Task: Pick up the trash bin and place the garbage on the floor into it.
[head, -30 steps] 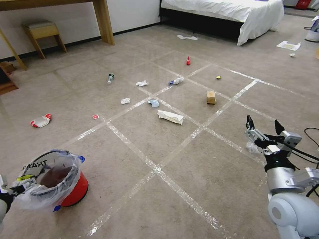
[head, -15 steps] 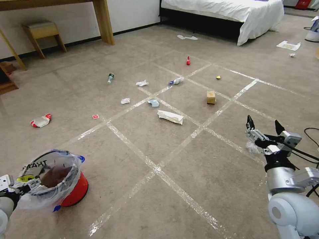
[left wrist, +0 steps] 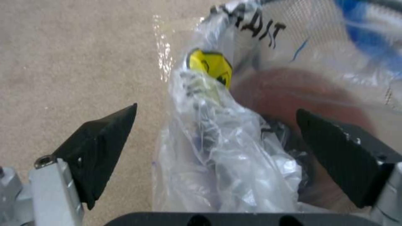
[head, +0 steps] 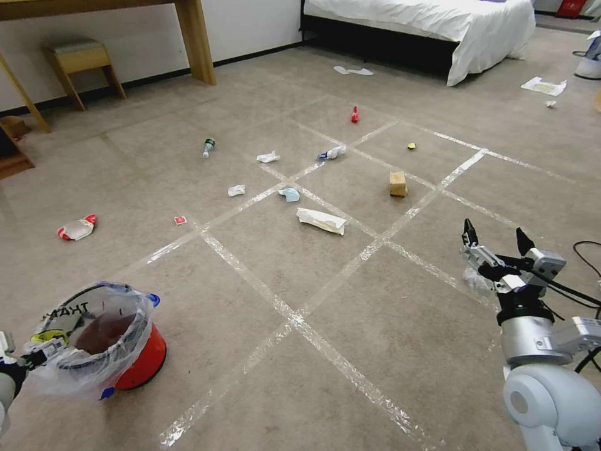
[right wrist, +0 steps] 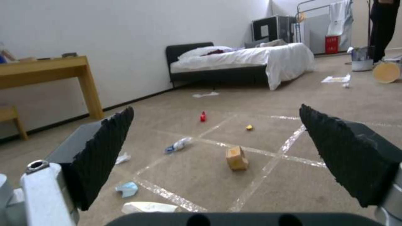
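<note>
Carpet (head: 350, 300) crossed with clear tape lines fills the head view, and the garbage (head: 320, 220) lies scattered through its middle and upper part. The trash bin (head: 134, 357), red with a crinkled clear liner, stands upright at the lower left. The left gripper (head: 28, 361) sits at the left edge, right against the bin's near rim; in the left wrist view its fingers (left wrist: 100, 138) are spread wide on either side of the bunched liner and rim, one outside and one over the bin's inside, not yet closed. This arm is clearly the nearer one for the pickup. The right gripper (head: 494, 241) hangs at the lower right, jaws apart and empty, pointing toward the brown paper box (head: 397, 183).
</note>
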